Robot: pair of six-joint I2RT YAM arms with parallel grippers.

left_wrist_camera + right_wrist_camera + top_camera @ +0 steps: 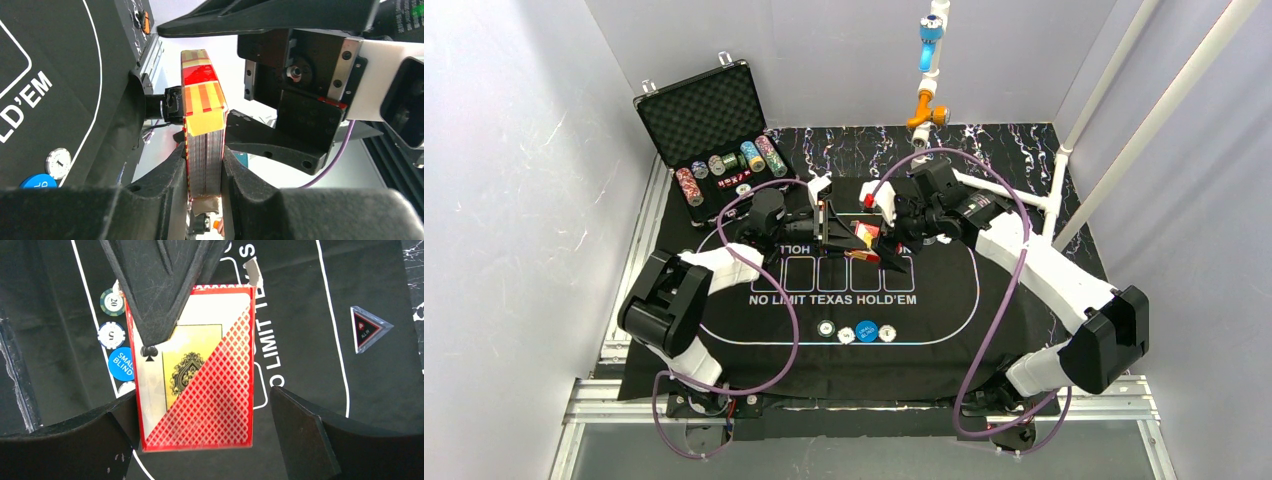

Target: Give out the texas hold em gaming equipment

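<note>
Deck (204,135) is clamped on edge across its thickness by the left gripper (204,157) above the mat (744,335), far middle, judged presented for handover to the right gripper (206,399) (jaws spread wide either side, contact seemingly none).

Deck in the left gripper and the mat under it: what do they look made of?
The deck: stacked thin cards, paper or plastic-coated, judging by the layered edges; its glossy printed front may be a wrapper or box. The mat: probably soft black fabric or felt, matte with no glare, white printed lines.
</note>
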